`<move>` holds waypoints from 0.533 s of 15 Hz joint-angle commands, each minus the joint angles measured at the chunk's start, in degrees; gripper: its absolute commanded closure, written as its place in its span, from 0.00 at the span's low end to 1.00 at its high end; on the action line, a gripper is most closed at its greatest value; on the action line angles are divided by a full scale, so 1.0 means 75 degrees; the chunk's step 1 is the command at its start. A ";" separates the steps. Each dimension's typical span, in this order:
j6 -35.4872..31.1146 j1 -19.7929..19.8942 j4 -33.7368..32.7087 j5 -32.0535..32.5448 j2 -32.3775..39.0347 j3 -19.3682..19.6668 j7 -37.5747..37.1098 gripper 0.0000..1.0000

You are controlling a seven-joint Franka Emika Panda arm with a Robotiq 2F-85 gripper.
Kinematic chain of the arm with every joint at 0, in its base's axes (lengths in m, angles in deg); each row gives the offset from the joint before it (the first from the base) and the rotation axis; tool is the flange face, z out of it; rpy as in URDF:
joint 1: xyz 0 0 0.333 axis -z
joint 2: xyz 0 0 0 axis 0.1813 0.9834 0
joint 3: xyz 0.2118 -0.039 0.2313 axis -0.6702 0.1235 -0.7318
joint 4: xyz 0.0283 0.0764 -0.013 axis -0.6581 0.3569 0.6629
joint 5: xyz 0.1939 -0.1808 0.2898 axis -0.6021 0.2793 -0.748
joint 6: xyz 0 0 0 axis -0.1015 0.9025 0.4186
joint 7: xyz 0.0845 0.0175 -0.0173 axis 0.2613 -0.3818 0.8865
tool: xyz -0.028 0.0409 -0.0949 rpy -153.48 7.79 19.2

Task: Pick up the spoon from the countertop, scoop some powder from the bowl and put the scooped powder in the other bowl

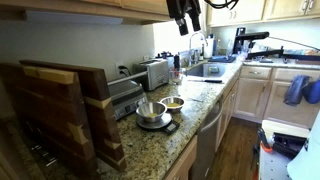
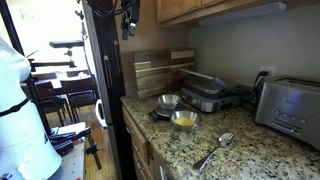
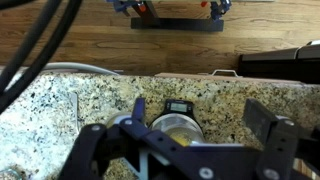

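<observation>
Evidently light, stiff and slick, the metal spoon point(image 2: 215, 150) lies flat near the bench's point(image 2: 262, 155) front edge and is best pinched across its thin handle. Near it sits the bowl point(image 2: 184, 120) of powder point(image 2: 184, 122). The end effector point(image 1: 185, 25) hangs high above, jaws apart.

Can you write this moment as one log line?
gripper: open, empty, up high | spoon: on countertop | powder: in small bowl

Both exterior views look along the counter point(image 1: 195, 125) from opposite ends at middling range, sharing the two steel bowls below the gripper point(image 1: 188, 27). The wrist view looks straight down from high, onto counter edge and floor point(image 3: 160, 45).
</observation>
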 commanded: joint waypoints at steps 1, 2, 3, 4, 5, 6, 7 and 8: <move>0.0012 -0.0148 -0.0016 0.0037 0.0018 0.0118 -0.0044 0.00; 0.0012 -0.0148 -0.0017 0.0037 0.0017 0.0118 -0.0044 0.00; 0.0012 -0.0148 -0.0017 0.0038 0.0016 0.0118 -0.0044 0.00; 0.0012 -0.0148 -0.0017 0.0038 0.0017 0.0118 -0.0044 0.00; 0.0012 -0.0148 -0.0017 0.0037 0.0016 0.0118 -0.0044 0.00; -0.0111 -0.0146 0.0029 0.0058 0.0001 0.0156 0.0059 0.00; -0.0307 -0.0130 0.0111 0.0054 -0.0029 0.0231 0.0190 0.00; -0.0517 -0.0102 0.0186 0.0103 -0.0043 0.0289 0.0270 0.00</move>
